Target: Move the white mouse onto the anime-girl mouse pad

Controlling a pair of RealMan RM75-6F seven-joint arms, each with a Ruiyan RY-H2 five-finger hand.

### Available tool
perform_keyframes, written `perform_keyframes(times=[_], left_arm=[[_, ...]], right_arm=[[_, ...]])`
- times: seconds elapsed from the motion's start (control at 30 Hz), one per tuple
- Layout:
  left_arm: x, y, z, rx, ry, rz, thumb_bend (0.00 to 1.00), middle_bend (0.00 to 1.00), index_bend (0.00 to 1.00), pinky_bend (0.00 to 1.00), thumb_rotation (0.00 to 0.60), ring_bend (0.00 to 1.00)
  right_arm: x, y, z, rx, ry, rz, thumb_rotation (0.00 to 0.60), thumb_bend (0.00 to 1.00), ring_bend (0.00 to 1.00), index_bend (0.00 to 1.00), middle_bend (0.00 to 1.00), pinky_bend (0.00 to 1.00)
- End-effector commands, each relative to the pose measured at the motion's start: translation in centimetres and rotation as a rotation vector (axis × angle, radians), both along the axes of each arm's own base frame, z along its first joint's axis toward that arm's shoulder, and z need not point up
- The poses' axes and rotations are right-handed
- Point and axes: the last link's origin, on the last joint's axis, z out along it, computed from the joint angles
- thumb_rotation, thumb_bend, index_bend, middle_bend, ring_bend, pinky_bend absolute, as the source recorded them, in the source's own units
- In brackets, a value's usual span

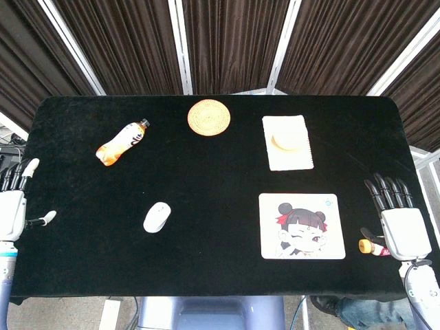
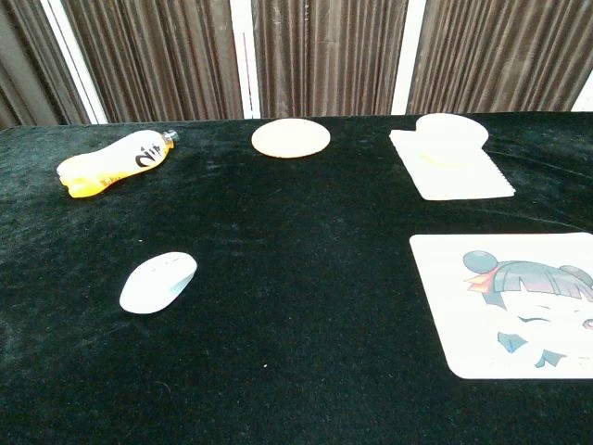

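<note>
A small white mouse [image 1: 157, 217], smooth and oval, lies on a black cloth worktop [image 1: 213, 179] left of centre and toward the near edge, its length angled slightly to the right. Well apart from it, to the right at about the same depth, lies the pad [image 1: 302, 226], a pale square printed with a winking cartoon girl with dark hair buns and a red bow. Nothing rests on the pad. The left hand [image 1: 15, 203] sits at the worktop's left edge, palm side down, fingers spread and pointing away, thumb out to the side, holding nothing. The right hand [image 1: 397, 218] sits at the right edge, just beyond the pad, in a similar pose: dark fingers fanned apart and empty. On the far side, an orange bottle [image 1: 122, 143] lies on its side to the left, a round woven coaster [image 1: 208, 117] sits in the middle, and a white notepad [image 1: 287, 142] with a pale round thing on it sits to the right. The head view shows both hands; the chest view shows neither, but gives a closer, lower look at the mouse [image 2: 158, 282] and cuts off the pad [image 2: 508, 303] at its right edge.
</note>
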Motion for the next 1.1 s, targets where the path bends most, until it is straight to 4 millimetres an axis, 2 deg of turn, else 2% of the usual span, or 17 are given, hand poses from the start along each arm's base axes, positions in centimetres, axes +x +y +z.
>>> perform_keyframes(times=[0.03,0.17,0.3,0.5,0.63,0.73,0.9,1.1], left_arm=[[-0.3,0.2,0.0,-0.010,0.010,-0.007,0.00,0.00,0.00,0.00,0.600,0.00],[0.1,1.3,-0.6,-0.049,0.023,-0.066,0.00,0.00,0.00,0.00,0.600,0.00],[1.6,3.5,-2.4,-0.202,0.164,-0.218,0.00,0.00,0.00,0.00,0.600,0.00],[4.9,7.5,-6.8,-0.420,0.408,-0.587,0.00,0.00,0.01,0.00,0.600,0.00],[6.0,8.8,-8.7,-0.470,0.524,-0.825,0.00,0.00,0.06,0.01,0.600,0.00],[6.3,9.8,-10.0,-0.516,0.628,-0.971,0.00,0.00,0.11,0.06,0.600,0.02],[6.1,11.1,-11.8,-0.603,0.783,-1.096,0.00,0.00,0.16,0.09,0.600,0.03],[6.8,11.5,-13.6,-0.629,0.806,-1.167,0.00,0.00,0.17,0.09,0.600,0.01]], right_arm=[[0.0,0.0,0.0,0.003,-0.005,-0.002,0.600,0.00,0.00,0.05,0.00,0.00],[0.0,0.0,0.2,-0.001,-0.013,-0.008,0.600,0.00,0.00,0.05,0.00,0.00],[0.1,0.0,0.4,-0.013,-0.023,-0.009,0.600,0.00,0.00,0.05,0.00,0.00],[-0.1,-0.2,0.3,-0.019,-0.019,-0.032,0.600,0.00,0.00,0.05,0.00,0.00],[-0.6,-0.3,0.5,-0.029,-0.014,-0.053,0.600,0.00,0.00,0.05,0.00,0.00],[-0.9,-0.3,0.5,-0.034,-0.008,-0.068,0.600,0.00,0.00,0.05,0.00,0.00],[-1.3,-0.3,0.6,-0.041,-0.003,-0.089,0.600,0.00,0.00,0.05,0.00,0.00],[-1.5,-0.4,0.7,-0.049,0.000,-0.100,0.600,0.00,0.00,0.05,0.00,0.00]])
